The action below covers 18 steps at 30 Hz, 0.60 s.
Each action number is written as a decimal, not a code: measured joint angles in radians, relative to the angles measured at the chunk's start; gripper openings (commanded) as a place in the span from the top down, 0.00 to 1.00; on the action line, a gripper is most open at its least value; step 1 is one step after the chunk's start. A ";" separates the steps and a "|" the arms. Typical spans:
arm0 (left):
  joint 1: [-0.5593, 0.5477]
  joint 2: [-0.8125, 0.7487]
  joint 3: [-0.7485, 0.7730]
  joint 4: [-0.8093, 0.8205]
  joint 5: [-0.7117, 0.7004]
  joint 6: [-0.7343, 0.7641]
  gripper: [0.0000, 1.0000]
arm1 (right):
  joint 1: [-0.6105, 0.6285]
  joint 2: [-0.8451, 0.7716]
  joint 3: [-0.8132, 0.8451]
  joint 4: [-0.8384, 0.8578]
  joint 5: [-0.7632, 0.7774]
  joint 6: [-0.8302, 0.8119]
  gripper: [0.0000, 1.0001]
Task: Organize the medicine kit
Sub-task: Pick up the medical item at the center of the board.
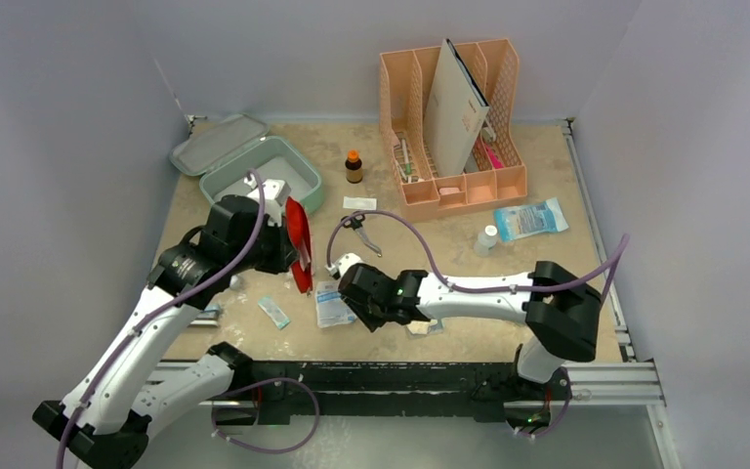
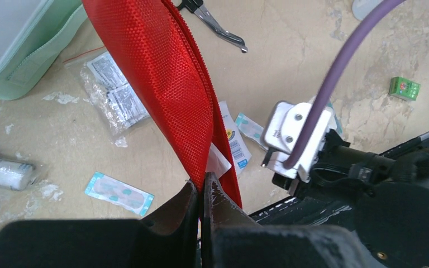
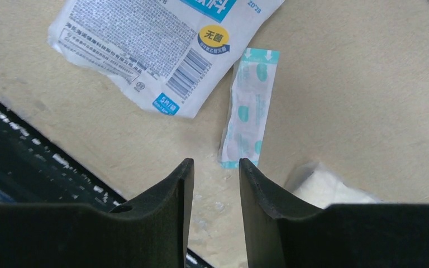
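The mint-green medicine kit [image 1: 293,176] stands open at the back left, its lid [image 1: 220,142] laid back; a corner of it shows in the left wrist view [image 2: 28,61]. My left gripper [image 1: 288,252] is shut on the edge of a red first-aid pouch [image 1: 299,234], held upright just in front of the kit; the wrist view shows the fingertips [image 2: 192,195] pinching the red fabric [image 2: 162,84]. My right gripper [image 1: 363,315] is open and empty, low over the table near the front edge [image 3: 212,167], beside a white printed packet [image 3: 145,44] and a plaster strip [image 3: 248,106].
A peach file organizer [image 1: 454,127] stands at the back. A brown bottle [image 1: 354,166], metal clippers [image 1: 361,230], a small white bottle [image 1: 488,237] and a blue-white packet [image 1: 530,218] lie around. A plaster [image 2: 120,192], bagged sachets [image 2: 111,92] and a gauze roll [image 2: 3,170] lie near the pouch.
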 measured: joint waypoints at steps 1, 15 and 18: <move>0.000 -0.011 0.000 -0.001 0.000 0.001 1.00 | 0.007 0.010 0.000 0.008 0.015 -0.011 0.61; 0.000 -0.053 -0.018 0.001 -0.007 0.027 1.00 | 0.022 0.140 0.012 0.072 0.126 -0.084 0.72; 0.000 -0.055 -0.022 0.001 -0.007 0.029 1.00 | 0.024 0.143 0.010 0.081 0.150 -0.087 0.85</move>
